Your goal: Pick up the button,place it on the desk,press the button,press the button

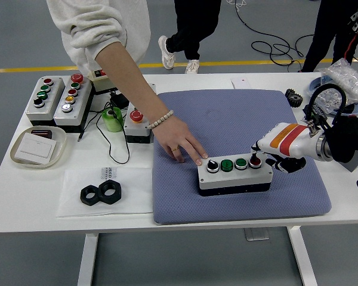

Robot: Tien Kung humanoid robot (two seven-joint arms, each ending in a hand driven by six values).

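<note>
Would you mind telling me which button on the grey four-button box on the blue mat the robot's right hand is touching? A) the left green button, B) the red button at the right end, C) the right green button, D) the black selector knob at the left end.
B: the right hand has a fingertip on the red button at the right end of the four-button box, while the person's hand rests by the box's left end.
</note>
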